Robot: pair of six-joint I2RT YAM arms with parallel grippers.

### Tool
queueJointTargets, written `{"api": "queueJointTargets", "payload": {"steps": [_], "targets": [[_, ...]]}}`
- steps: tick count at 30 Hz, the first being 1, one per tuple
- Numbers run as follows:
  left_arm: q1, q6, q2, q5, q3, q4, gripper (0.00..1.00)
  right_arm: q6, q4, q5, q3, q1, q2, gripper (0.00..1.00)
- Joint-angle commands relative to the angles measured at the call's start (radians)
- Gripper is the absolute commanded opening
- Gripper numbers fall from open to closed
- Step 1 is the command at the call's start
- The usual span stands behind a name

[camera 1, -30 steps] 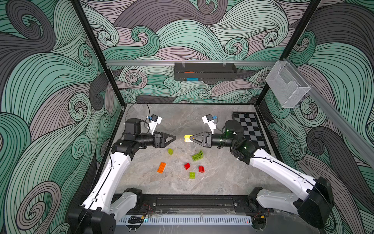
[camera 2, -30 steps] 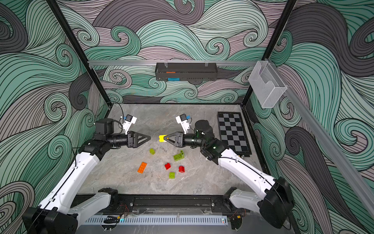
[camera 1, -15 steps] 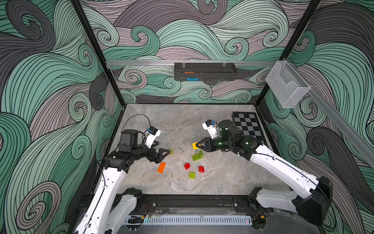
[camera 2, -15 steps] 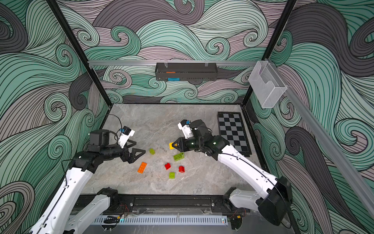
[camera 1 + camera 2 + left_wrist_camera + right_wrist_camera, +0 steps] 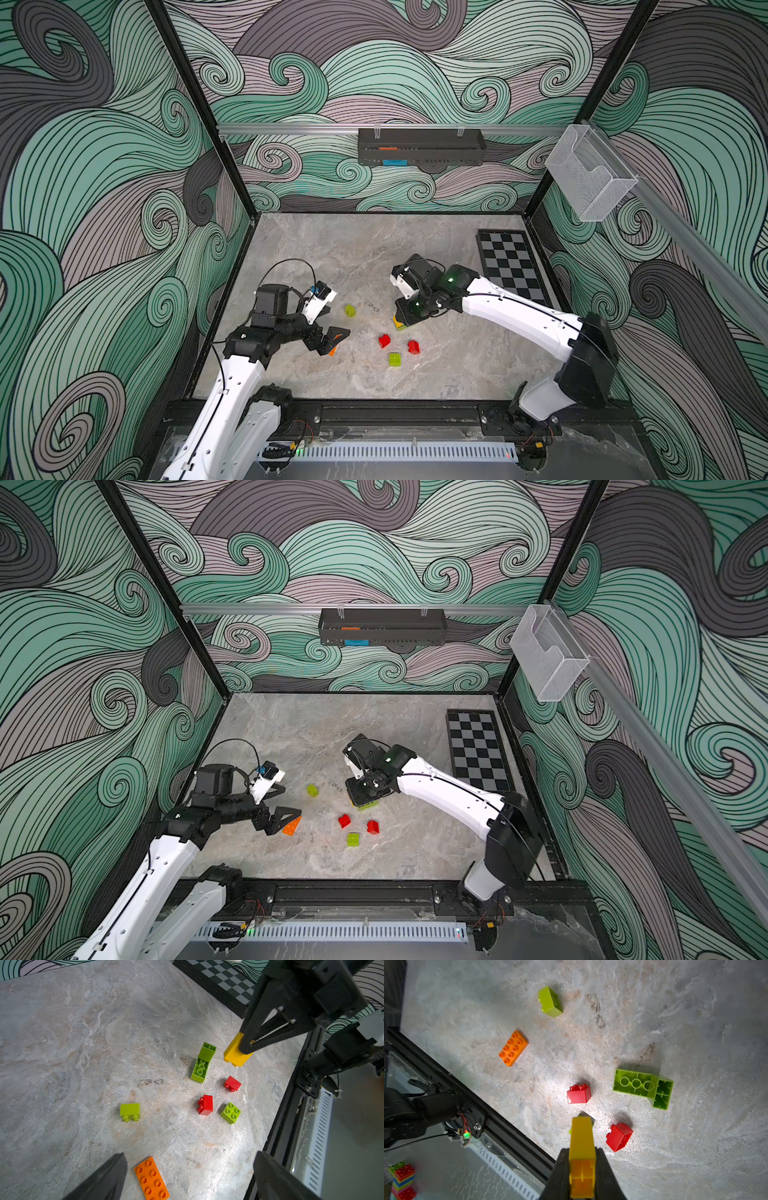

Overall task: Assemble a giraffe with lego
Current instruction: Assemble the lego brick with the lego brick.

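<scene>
My right pincer is pinching the yellow brick by one end. Whether that brick touches the table I cannot tell. Nearest the chequered board lie the joined lime bricks, tipped on their side. Farther from the board sit a red brick, a second red brick and a studs-up lime brick, all apart. Farther still, a lone lime brick lies on its side. Farthest from the board is the orange brick, flat and studs up, below the spread fingers of my left pincer.
</scene>
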Motion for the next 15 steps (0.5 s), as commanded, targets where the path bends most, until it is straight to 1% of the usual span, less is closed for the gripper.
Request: {"api": "queueJointTargets", "payload": {"steps": [1, 5, 11, 15], "targets": [[0.008, 0.023, -0.012, 0.036, -0.001, 0.046, 0.99, -0.018, -0.124, 0.059, 0.060, 0.006, 0.074, 0.00], [0.008, 0.019, -0.016, 0.029, -0.004, 0.051, 0.99, -0.011, -0.147, 0.084, 0.105, 0.013, 0.151, 0.00], [0.005, 0.014, -0.018, 0.030, -0.008, 0.056, 0.99, 0.013, -0.146, 0.159, 0.165, 0.011, 0.245, 0.00], [0.003, 0.012, -0.019, 0.031, -0.009, 0.056, 0.99, 0.029, -0.145, 0.182, 0.197, 0.006, 0.299, 0.00]]}}
